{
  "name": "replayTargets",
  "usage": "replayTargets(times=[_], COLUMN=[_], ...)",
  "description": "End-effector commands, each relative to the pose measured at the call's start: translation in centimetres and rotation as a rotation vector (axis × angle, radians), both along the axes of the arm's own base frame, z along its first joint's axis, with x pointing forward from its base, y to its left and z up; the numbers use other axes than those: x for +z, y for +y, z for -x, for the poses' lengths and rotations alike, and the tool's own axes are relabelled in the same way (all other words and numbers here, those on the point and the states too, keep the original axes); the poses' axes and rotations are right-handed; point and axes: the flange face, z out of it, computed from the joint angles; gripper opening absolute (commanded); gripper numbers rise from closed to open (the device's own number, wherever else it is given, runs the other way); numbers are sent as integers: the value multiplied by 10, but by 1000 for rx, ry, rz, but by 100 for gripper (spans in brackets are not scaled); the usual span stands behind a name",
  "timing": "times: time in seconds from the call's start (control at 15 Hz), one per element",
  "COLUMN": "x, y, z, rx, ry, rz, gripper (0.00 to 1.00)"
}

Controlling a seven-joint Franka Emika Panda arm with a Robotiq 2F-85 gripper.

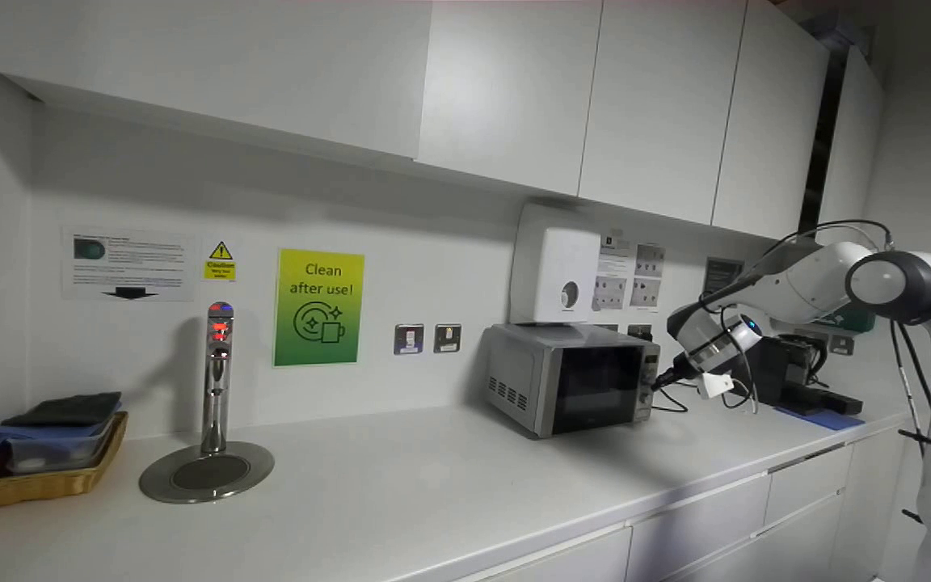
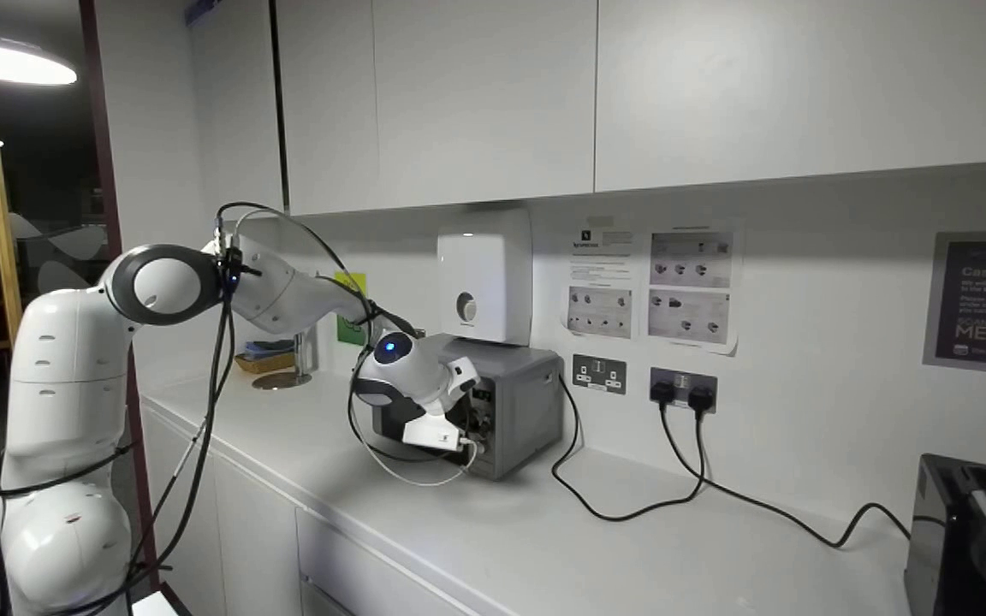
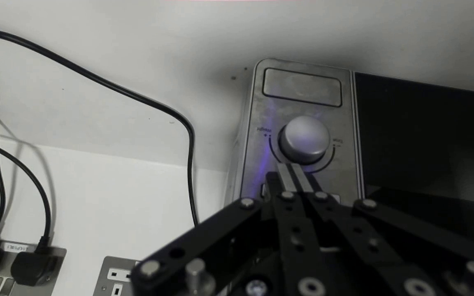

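A grey microwave (image 1: 518,376) stands on the counter against the wall; it also shows in an exterior view (image 2: 529,419). The wrist view is upside down and shows its control panel (image 3: 346,123) with a round silver knob (image 3: 305,137), a rectangular button (image 3: 302,87) and the dark door (image 3: 426,131). My gripper (image 3: 289,165) is shut, its two fingers together with nothing seen between them. The fingertips are at the panel by the knob's edge; I cannot tell whether they touch. Its tip (image 1: 657,385) also shows at the panel in an exterior view. The fingers partly hide other panel markings.
A black cable (image 3: 159,105) lies on the counter beside the microwave, below wall sockets (image 2: 598,374). A white dispenser (image 1: 542,267) hangs above the microwave. A coffee machine (image 2: 972,530), a metal tap (image 1: 217,396) and a wicker basket (image 1: 45,483) stand on the counter (image 1: 401,477), under wall cabinets (image 1: 506,89).
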Motion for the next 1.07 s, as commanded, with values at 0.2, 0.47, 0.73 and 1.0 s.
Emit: replayTargets(times=[0.2,0.47,0.73,1.0], x=[3,2,3,1], y=[2,1,1,2], z=[-6,-5,-8,-13], rx=[-16,-13,-23,-34], ry=[-21,-18,-23,-24], rz=[5,9,3,-2], gripper=[0,0,0,0])
